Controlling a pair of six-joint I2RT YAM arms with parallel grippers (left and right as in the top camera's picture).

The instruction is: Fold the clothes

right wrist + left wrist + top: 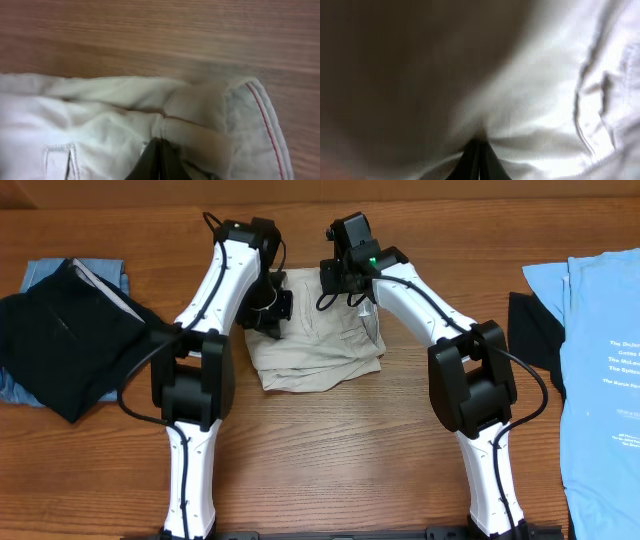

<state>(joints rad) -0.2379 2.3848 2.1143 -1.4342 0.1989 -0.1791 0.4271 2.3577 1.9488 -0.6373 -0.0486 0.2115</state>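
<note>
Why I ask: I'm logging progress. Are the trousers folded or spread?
Folded: the trousers lie as a compact, layered bundle; left gripper and right gripper each pinch its fabric.

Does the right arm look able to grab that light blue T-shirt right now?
Probably not yet: the right gripper is shut on the beige trousers. Nothing blocks the way to the light blue T-shirt, though, so after letting go it likely could.

The far edge of the trousers (320, 345) is partly hidden under both arms (225, 290). The left wrist view is blurred. The T-shirt (600, 380) is cut off by the frame edge; its lettering (622, 365) cannot be read. Denim (60, 272) is mostly covered by a black garment (70, 345).
</note>
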